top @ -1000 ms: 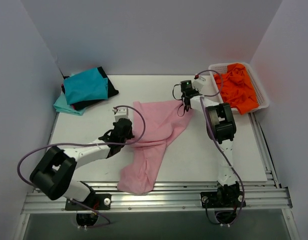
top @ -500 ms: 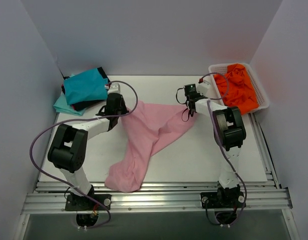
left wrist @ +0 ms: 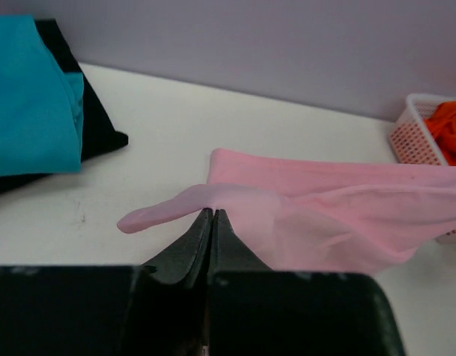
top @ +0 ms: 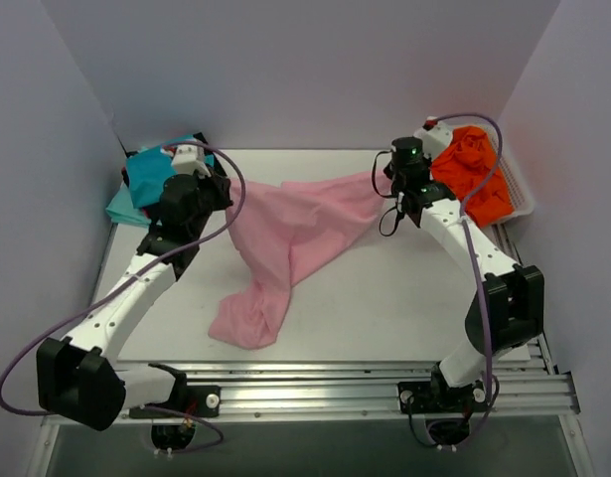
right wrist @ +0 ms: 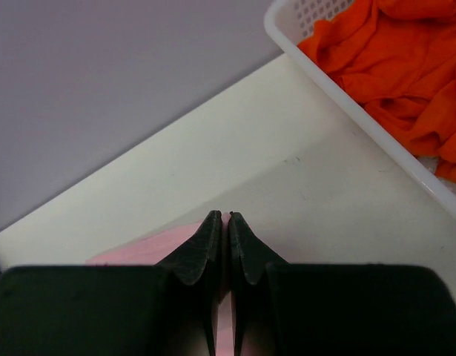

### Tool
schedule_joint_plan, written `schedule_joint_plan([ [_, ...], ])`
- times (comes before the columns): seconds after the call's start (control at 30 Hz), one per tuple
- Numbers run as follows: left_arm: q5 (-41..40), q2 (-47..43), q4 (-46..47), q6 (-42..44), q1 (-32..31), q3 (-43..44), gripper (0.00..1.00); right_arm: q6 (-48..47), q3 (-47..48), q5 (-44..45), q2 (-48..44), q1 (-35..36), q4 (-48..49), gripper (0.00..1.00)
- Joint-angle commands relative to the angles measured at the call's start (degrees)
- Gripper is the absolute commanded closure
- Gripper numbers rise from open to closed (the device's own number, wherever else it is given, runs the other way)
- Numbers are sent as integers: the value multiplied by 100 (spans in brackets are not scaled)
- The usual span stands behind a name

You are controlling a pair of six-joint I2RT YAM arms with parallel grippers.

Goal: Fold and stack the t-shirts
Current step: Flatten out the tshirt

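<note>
I see the pink t-shirt [top: 285, 234] stretched between my left pincer [top: 224, 194] and right pincer [top: 387, 196] — its lower end trails on the table [top: 384, 288]; the orange t-shirt [top: 472, 169] lies in the basket [top: 525, 202].

White table [top: 384, 298] enclosed by plain lilac walls [top: 285, 70].

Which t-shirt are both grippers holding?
The light pink t-shirt, stretched between the left gripper and right gripper. The teal t-shirt lies on the far-left pile; the orange t-shirt sits in the basket.
</note>
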Motion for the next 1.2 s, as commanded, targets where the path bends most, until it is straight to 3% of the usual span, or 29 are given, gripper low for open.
schedule_joint_plan([
  [0.0,237,-1001,-514,221,-27,223,98,-301,-131,90,-898,253,-137,100],
  [0.3,1089,-2996,-1719,310,-115,953,98,-1022,-728,-472,-3913,729,548,100],
  [0.5,2556,-4209,-955,310,-133,874,98,-1408,-1098,-1184,-5592,729,1120,100],
  [0.67,3006,-4904,-217,222,-115,725,98,-1664,-1256,-1422,-6551,702,1480,100],
  [0.8,2445,-4748,-49,458,-89,593,98,-1848,-1020,-801,-6158,694,1349,100],
  [0.9,2050,-4063,188,695,-98,602,98,-2006,-782,-334,-5001,694,1322,100],
  [1.17,1591,-1111,1039,1127,104,637,98,-2087,-562,591,-2239,422,1726,100],
])
